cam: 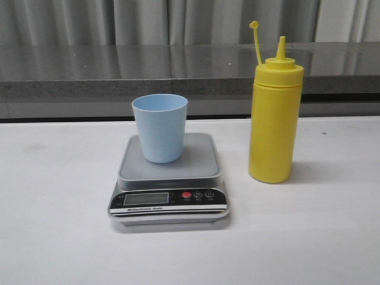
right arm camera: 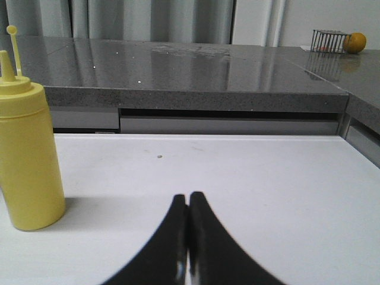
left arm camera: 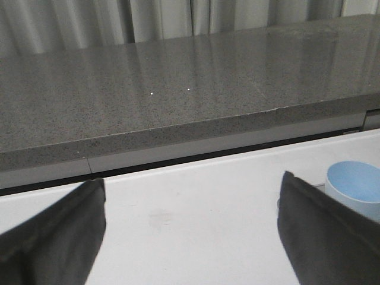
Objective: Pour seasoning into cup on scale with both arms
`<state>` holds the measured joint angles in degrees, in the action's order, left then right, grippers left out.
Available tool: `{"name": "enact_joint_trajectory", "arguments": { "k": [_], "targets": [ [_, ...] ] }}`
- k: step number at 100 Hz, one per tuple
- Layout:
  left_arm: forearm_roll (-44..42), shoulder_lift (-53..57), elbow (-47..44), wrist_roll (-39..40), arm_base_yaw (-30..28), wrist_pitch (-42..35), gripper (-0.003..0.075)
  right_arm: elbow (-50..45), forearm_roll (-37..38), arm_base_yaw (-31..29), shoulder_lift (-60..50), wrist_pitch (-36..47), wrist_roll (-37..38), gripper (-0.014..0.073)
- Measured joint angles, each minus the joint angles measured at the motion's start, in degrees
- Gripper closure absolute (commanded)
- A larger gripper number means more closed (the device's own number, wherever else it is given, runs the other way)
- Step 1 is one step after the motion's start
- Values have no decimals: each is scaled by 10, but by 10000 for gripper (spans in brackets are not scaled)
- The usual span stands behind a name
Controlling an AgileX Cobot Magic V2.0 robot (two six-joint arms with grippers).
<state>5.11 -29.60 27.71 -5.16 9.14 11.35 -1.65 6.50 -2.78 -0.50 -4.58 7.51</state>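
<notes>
- table [cam: 53, 178]: white; carries everything
- bottle [cam: 273, 119]: yellow, upright on the table just right of the scale; cap strap sticking up
- scale [cam: 169, 190]: grey, centre of the table
- cup [cam: 159, 127]: pale blue, upright on the scale's platform
- left gripper [left arm camera: 190, 231]: jaws spread wide, holding nothing; cup near one finger
- right gripper [right arm camera: 189, 237]: fingers pressed together, empty; bottle off to one side

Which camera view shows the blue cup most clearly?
The front view: the whole cup stands upright on the scale. The left wrist view shows only part of its rim at the edge; the right wrist view shows none.
</notes>
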Motion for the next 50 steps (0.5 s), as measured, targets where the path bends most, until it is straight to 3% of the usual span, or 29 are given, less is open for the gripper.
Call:
{"name": "enact_joint_trajectory", "arguments": {
  "k": [30,50],
  "targets": [
    [-1,155,-70,-1,0,43,152,0,0,0,0,0,0,713],
    [-1,181,-79,-1,0,45,185,0,0,0,0,0,0,713]
  ]
}}
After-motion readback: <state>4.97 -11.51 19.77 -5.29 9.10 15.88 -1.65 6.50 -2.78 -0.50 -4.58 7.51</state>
